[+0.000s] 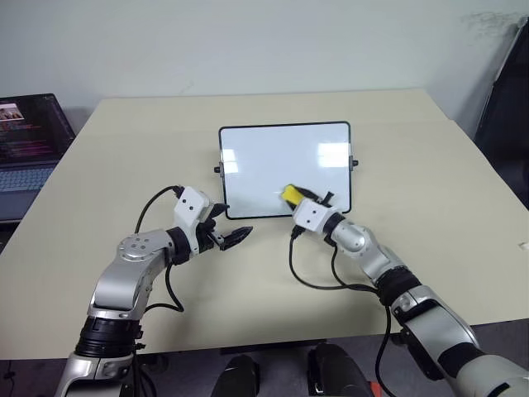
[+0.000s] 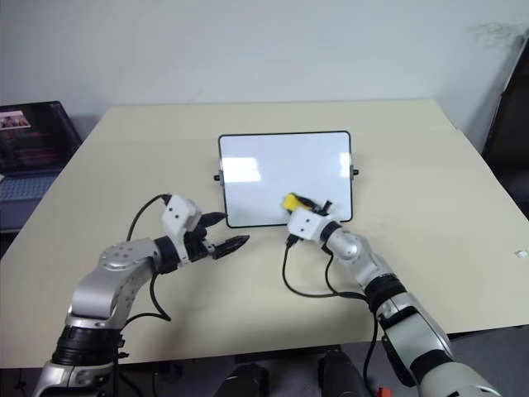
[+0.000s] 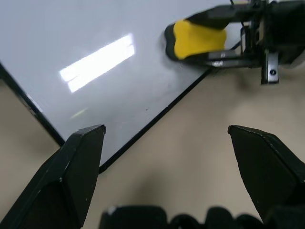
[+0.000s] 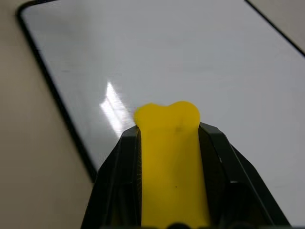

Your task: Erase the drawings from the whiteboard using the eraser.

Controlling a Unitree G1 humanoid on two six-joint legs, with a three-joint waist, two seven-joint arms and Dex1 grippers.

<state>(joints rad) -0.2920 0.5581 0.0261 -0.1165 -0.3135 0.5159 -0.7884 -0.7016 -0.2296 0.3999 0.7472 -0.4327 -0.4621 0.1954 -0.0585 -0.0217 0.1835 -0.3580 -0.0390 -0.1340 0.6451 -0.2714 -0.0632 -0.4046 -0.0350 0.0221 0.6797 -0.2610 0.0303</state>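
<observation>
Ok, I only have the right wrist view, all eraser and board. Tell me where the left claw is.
Observer: The left claw is open, over the table just off the whiteboard's near left corner.
Operator: Give me the eraser's spot on the board.
Observer: The eraser, gripped by the right claw, is at about the middle of the near edge.
Operator: Report what's on the rest of the surface.
Observer: Plain white with glare patches; I can make out no marks in the head views.
</observation>
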